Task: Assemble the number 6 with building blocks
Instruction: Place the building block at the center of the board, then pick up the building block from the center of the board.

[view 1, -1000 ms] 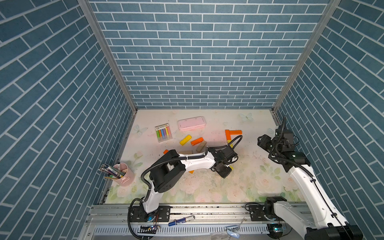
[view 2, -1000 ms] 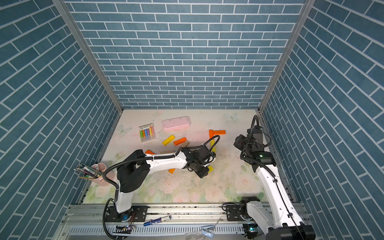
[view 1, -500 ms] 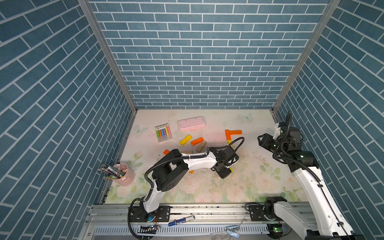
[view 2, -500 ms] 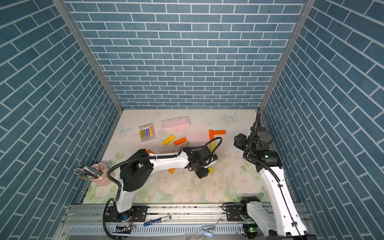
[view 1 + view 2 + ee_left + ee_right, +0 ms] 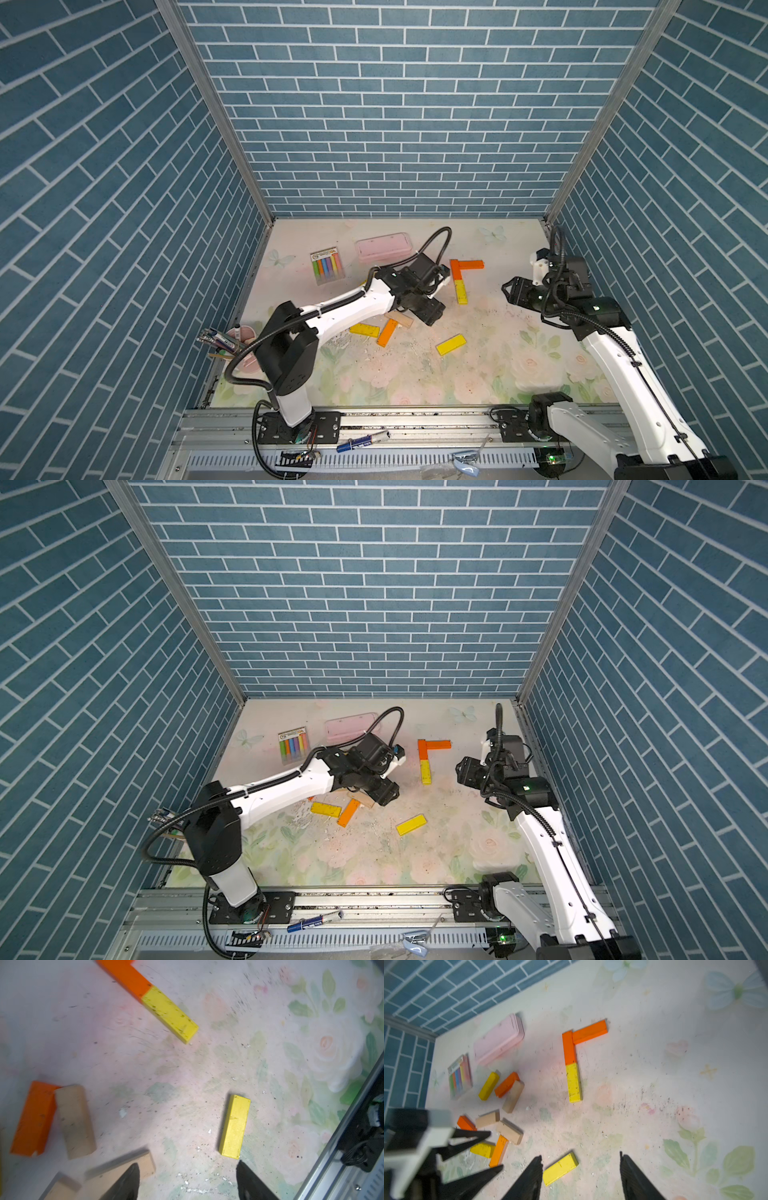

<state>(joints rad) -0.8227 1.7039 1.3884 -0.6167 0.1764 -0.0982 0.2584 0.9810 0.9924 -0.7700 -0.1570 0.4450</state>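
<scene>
- Loose yellow block (image 5: pixel 451 344) lies flat, just this side of the started number 6 (image 5: pixel 459 276) (three bars so far).
- Left gripper (image 5: pixel 187 1165) is nearer: jaws parted and empty, with the block just ahead, lengthwise to them.
- Right gripper (image 5: pixel 580 1155) is also parted and empty.

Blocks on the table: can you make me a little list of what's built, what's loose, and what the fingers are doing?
Built: top orange bar touching side orange bar, then yellow bar end to end.
Loose: lone yellow block; scattered bunch near the left arm.
Left fingers: open, empty.
Right fingers: open, empty.
Not blocks: pink case, chalk pack.
</scene>
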